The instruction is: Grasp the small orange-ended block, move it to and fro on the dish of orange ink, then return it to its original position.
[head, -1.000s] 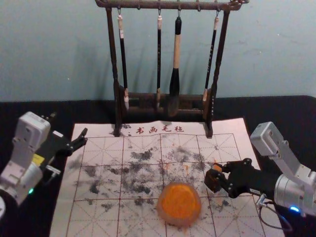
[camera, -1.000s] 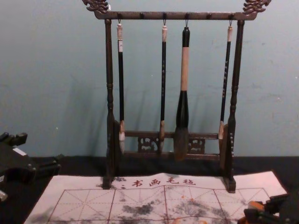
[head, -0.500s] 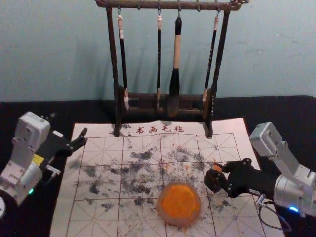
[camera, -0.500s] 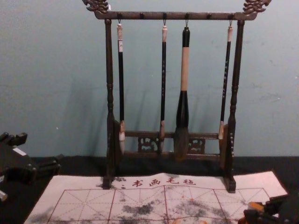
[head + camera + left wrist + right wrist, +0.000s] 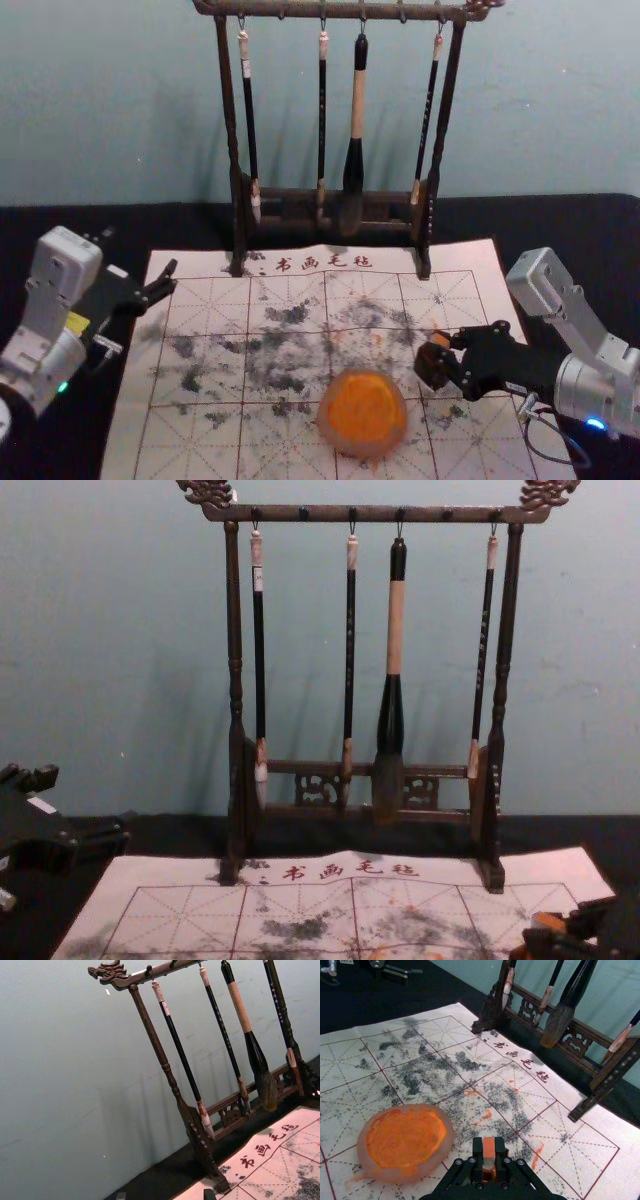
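One block [image 5: 489,1151] is pinched by the right gripper [image 5: 448,359], lower right, near the dish [image 5: 352,447]. The left gripper [image 5: 139,260] is parked wide open and empty, left.

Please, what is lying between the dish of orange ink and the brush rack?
Only the mat, with dark and orange stains, between dish and rack; head view.

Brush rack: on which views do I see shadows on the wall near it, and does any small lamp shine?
Head view: soft shadows on the wall beside the rack, a green light and a blue light glowing; chest view: a faint broad shadow left of the rack; left wrist view: faint streaks of shadow behind the brushes.
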Available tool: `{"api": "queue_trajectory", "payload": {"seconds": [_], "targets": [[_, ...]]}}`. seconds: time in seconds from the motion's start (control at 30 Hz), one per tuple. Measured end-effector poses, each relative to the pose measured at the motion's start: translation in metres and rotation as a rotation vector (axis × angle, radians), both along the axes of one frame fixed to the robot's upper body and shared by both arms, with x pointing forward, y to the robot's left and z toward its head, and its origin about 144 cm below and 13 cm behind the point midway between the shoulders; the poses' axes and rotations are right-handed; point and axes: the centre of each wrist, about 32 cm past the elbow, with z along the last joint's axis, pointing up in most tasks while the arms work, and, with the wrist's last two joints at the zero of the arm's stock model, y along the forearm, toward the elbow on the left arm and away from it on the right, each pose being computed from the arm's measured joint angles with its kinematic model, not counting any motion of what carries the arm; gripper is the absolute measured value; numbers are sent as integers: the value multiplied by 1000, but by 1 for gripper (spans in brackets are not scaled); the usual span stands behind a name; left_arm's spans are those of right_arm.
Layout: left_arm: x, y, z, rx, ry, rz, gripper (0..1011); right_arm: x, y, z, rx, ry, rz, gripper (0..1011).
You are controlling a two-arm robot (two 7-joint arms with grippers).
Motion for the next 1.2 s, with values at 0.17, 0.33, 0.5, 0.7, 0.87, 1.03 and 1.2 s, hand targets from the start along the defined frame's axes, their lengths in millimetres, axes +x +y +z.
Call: {"api": "queue_trajectory", "payload": {"seconds": [0.17, 0.33, 0.5, 0.7, 0.87, 1.03, 1.2], "targets": [[0, 0, 0, 0, 0, 0, 1001, 0, 0, 0, 0, 0, 0, 158], [0, 0, 0, 0, 0, 0, 1001, 0, 0, 0, 1, 0, 0, 336], [0, 0, 0, 0, 0, 0, 1001, 0, 0, 0, 1, 0, 0, 473], [0, 0, 0, 0, 0, 0, 1001, 0, 0, 0, 1, 0, 0, 676], [0, 0, 0, 0, 0, 0, 1001, 0, 0, 0, 1, 0, 0, 825], [0, 0, 0, 0, 0, 0, 1002, 0, 0, 0, 1, 0, 0, 945], [0, 0, 0, 0, 0, 0, 1001, 0, 0, 0, 1, 0, 0, 1003]]}}
